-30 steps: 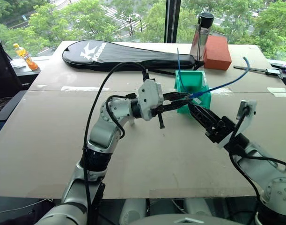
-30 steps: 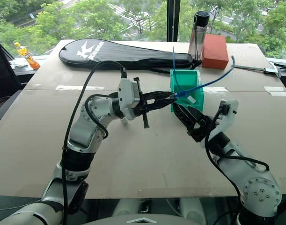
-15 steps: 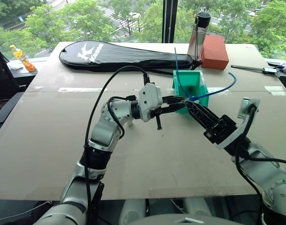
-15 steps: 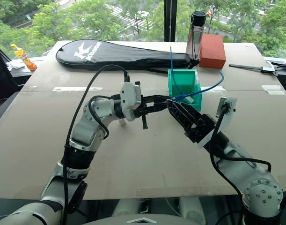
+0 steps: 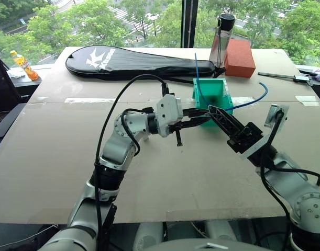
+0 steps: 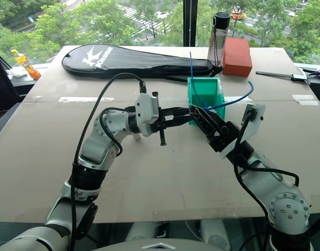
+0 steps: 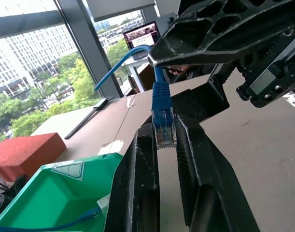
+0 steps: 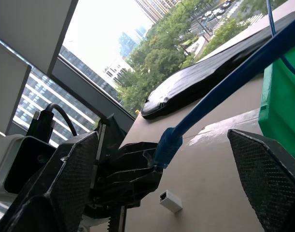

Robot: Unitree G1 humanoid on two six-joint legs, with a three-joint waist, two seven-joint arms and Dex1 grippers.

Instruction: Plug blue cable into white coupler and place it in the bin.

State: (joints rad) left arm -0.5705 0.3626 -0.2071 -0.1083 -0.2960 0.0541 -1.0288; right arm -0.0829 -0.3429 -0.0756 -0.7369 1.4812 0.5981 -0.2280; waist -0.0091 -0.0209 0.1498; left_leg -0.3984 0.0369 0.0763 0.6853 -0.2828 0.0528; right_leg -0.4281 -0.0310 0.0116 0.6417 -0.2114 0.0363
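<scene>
Plug held in front of the teal-green plastic bin [image 5: 212,99]
The left gripper [image 7: 165,145] pinched the thin bright-blue cable [image 7: 161,108] by its clear plug; the right gripper [image 8: 152,179] stood wide open around it; a small white rectangular coupler [image 8: 170,201] lay on the surface below

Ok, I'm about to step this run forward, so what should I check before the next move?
1. Left gripper grips the cable: ok, shut on its plug.
2. Right gripper free to take something: ok, open, its fingers on either side of the cable.
3. Coupler in hand: not ok, it lies on the table, apart from both grippers.
4. Plug tip free for insertion: not ok, it sits between the left fingers.
5. Bin ready: ok, upright and open-topped, though a second cable already stands in it.
</scene>
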